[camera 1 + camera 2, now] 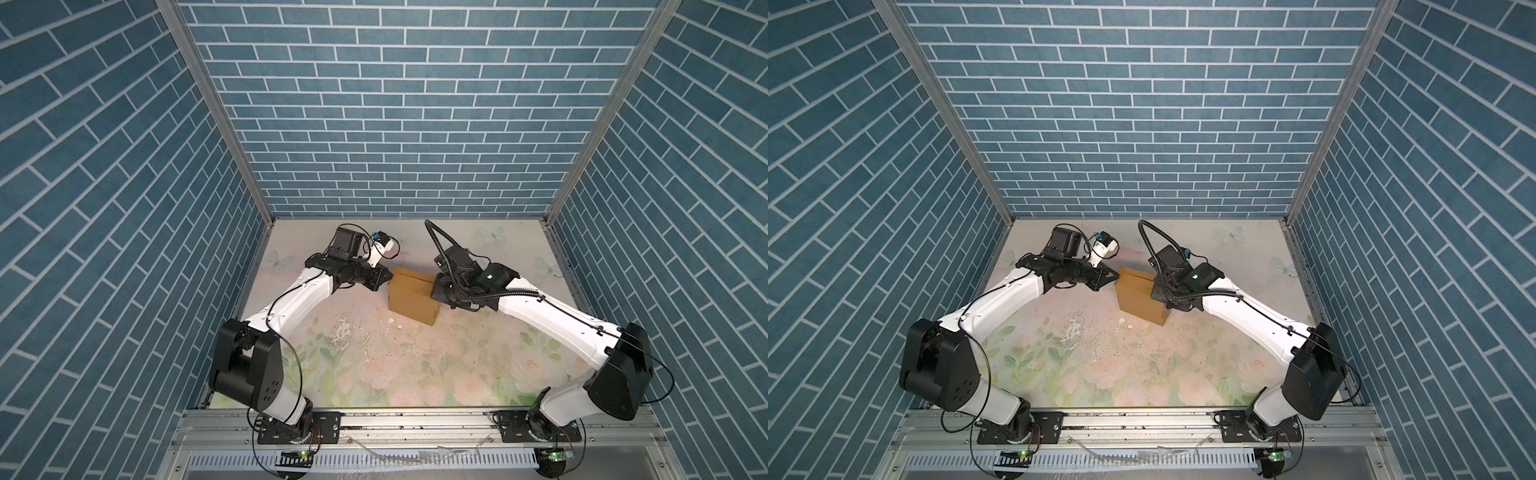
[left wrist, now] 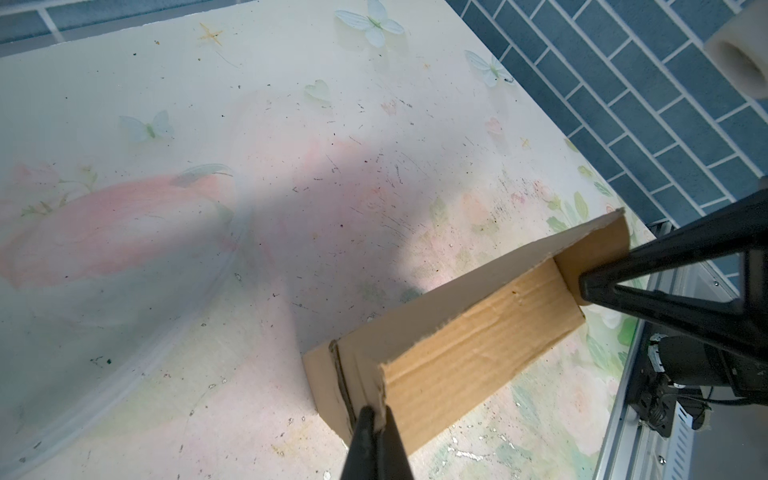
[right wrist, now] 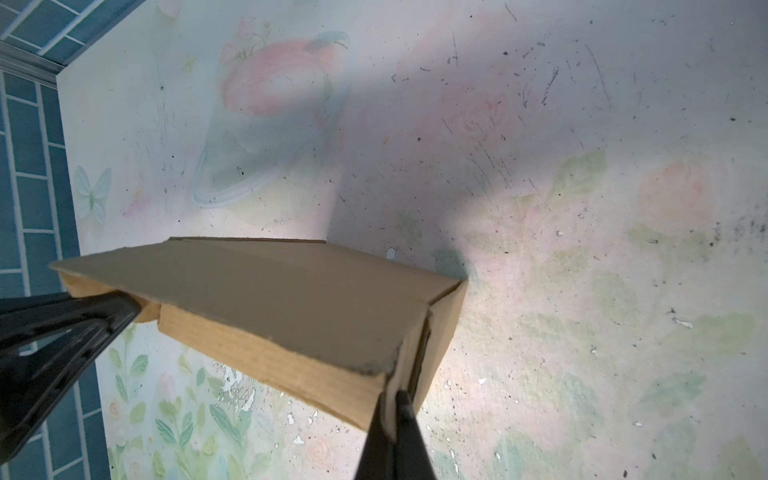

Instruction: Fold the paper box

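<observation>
Paper box (image 1: 413, 302) sat far-centre on the table (image 1: 436, 365), walls up and lid down (front flap seemingly untucked), with left gripper (image 2: 376, 409) and right gripper (image 3: 395, 395) pinched tight on opposite corners.

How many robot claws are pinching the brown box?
2. The left gripper pinches a corner of the paper box on its left side; the right gripper pinches a corner on its right side. No others are in view.
</observation>
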